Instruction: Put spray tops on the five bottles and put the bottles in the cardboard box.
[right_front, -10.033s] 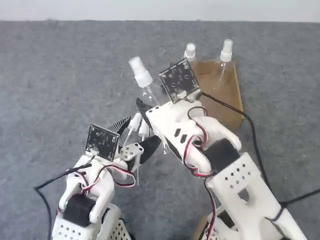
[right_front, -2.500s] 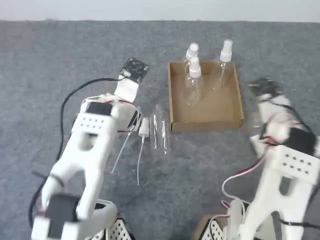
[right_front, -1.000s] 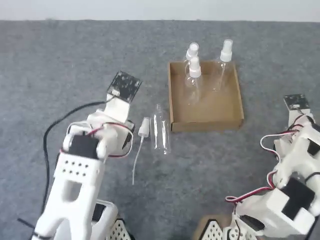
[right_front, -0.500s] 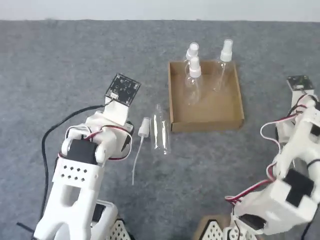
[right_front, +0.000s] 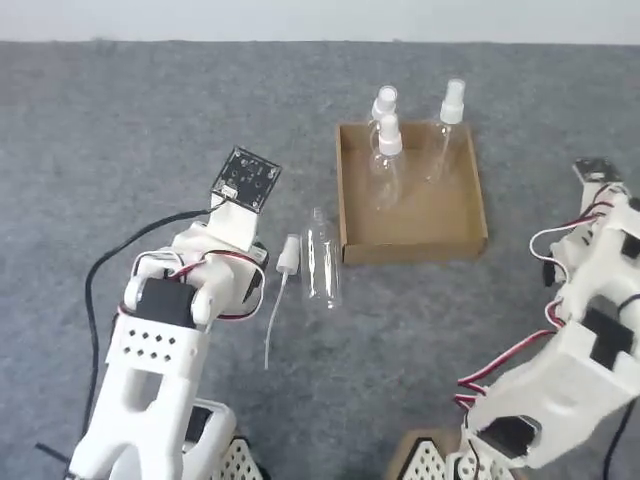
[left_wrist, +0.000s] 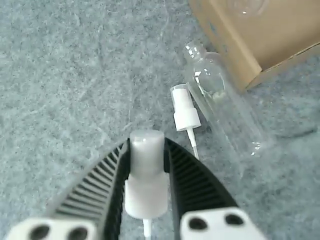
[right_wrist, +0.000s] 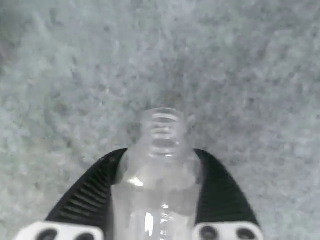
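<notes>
**Light, slick parts in both grippers**

The left gripper (left_wrist: 146, 145) is clamped on a white plastic spray top (left_wrist: 146, 175) by its nozzle head. The right gripper (right_wrist: 161, 152) pinches a clear, uncapped plastic bottle (right_wrist: 161, 175) at the shoulder, leaving the threaded neck free. Both pieces look light. The thin bottle wall probably flexes and slips under a hard squeeze, so a hold below the neck suits it. A second uncapped bottle (right_front: 320, 262) and a loose spray top (right_front: 286, 256) lie just beside the brown cardboard box (right_front: 412, 247), where three capped bottles (right_front: 385, 150) stand.

Robotics lab bench, grey carpeted tabletop (right_front: 100, 130)
</notes>
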